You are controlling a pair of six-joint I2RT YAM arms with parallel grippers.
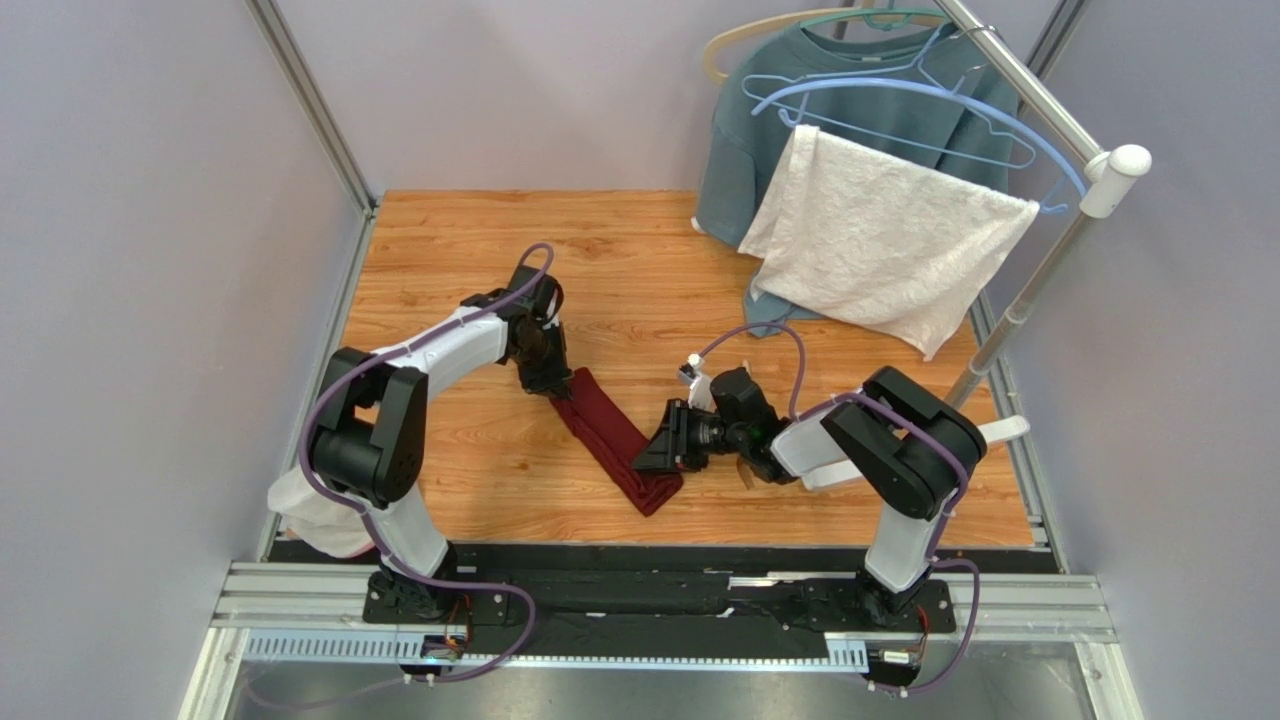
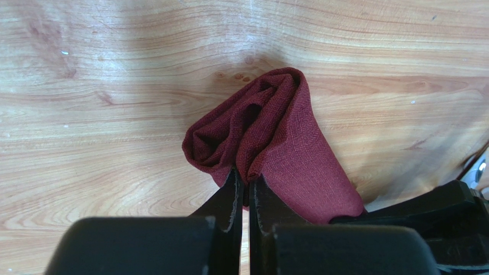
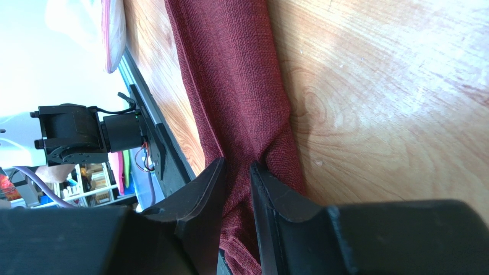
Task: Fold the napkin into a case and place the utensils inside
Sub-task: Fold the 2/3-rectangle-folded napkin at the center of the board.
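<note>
Lab robot cell, aluminium frame, grey walls

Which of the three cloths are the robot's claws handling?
The dark red napkin, down on the table; the white towel and grey-blue sweatshirt hang untouched.

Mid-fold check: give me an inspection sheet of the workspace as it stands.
Surface: wooden table, plank grain.
Job's things: napkin folded into a narrow strip, lying diagonally between the arms; utensils: partly seen on the table, by the right gripper.
Clutter: nothing seen loose on the wood.
Grippers: left gripper shut on the strip's far end; right gripper partly open at its near end, cloth loose between the fingers.
Cables: purple cables loop along both arms, off the napkin.
Surroundings: grey-blue sweatshirt and white towel hang on a rack at far right; grey walls around.
</note>
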